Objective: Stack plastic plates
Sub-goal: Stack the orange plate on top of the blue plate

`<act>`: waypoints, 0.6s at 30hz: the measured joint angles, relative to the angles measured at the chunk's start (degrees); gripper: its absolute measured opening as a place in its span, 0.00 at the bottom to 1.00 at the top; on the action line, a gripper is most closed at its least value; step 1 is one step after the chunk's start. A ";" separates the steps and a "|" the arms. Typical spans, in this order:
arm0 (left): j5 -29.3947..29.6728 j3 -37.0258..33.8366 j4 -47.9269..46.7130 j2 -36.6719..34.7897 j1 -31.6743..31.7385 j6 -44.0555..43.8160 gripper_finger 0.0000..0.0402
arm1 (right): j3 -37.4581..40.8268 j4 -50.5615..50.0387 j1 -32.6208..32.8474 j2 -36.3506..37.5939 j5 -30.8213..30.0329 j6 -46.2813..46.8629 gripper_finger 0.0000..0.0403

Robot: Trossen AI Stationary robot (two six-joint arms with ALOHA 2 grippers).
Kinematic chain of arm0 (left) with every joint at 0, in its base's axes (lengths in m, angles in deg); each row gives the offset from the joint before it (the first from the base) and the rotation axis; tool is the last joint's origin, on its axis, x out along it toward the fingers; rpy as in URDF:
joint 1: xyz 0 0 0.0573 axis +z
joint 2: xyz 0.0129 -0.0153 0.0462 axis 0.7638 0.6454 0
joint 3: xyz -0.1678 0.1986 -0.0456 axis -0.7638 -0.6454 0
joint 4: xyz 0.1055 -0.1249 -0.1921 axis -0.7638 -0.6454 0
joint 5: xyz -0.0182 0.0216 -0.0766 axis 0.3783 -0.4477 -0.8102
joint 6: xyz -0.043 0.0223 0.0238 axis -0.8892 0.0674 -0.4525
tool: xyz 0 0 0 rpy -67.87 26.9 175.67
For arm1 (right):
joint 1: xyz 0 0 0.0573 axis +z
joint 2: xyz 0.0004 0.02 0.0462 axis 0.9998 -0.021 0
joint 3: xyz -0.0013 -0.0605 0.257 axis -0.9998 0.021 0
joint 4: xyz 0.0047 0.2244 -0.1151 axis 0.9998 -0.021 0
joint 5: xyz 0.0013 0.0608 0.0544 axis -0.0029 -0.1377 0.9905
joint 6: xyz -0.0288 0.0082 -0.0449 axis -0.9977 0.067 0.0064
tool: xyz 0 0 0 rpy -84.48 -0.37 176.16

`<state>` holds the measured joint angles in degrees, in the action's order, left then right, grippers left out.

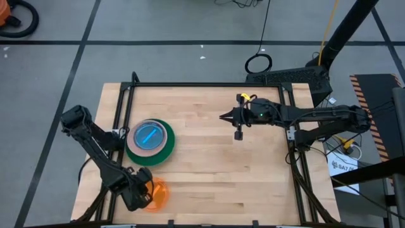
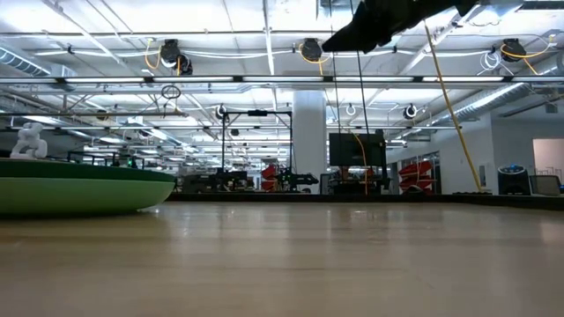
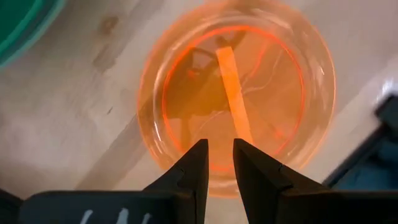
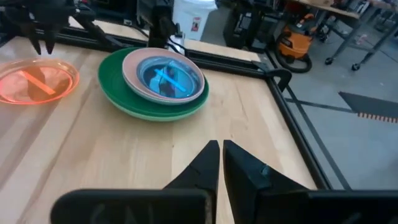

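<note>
Presently, the left gripper (image 1: 147,194) is poised over the round translucent orange plastic plate (image 1: 157,192) near the bench's (image 1: 215,171) front left corner, fingers slightly parted, nothing gripped. By the left edge, smaller plates are stacked on the large green plates (image 1: 152,140). The right gripper (image 1: 229,118) is held aloft, nearly closed, empty.

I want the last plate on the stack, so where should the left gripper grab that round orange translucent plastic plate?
Grip the raised rim of the orange translucent plastic plate on the edge nearest the left gripper, coming down from above. It lies flat on the wooden table, so only the thin upturned lip gives the near-closed fingers something to pinch.
</note>
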<state>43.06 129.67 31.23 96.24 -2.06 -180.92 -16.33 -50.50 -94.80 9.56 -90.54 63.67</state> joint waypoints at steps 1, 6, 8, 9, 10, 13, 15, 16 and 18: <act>0.19 -0.44 0.12 0.00 0.16 -1.60 0.20 | 0.00 -0.26 -0.18 0.04 0.00 0.09 0.04; -0.21 -4.38 0.14 0.00 0.31 -8.58 0.20 | 0.00 -0.49 -0.41 0.02 0.07 0.21 0.04; -0.45 -5.29 0.19 -0.01 0.52 -10.11 0.20 | 0.00 -0.49 -0.41 0.02 0.19 0.21 0.04; -0.58 -5.59 0.11 -0.02 0.76 -10.65 0.20 | 0.00 -0.49 -0.39 0.02 0.24 0.22 0.04; -0.75 -5.94 0.11 -0.01 0.94 -11.09 0.20 | 0.00 -0.49 -0.39 0.02 0.24 0.33 0.04; -1.18 -6.39 0.04 -0.02 1.35 -11.93 0.20 | 0.00 -0.28 -0.39 0.02 0.24 0.81 0.04; -0.60 -6.39 0.09 -0.01 1.32 -11.93 0.20 | 0.00 -0.30 -0.39 0.02 0.24 0.85 0.04; -0.25 -6.39 -0.06 -0.02 1.32 -11.89 0.20 | 0.00 -0.30 -0.39 0.02 0.24 0.87 0.04; 0.12 -6.39 -0.32 -0.02 1.34 -11.86 0.20 | 0.00 -0.30 -0.39 0.02 0.24 0.85 0.04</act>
<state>43.18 123.27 30.91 96.22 -0.72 -192.79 -16.33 -50.79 -95.19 9.58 -90.30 64.53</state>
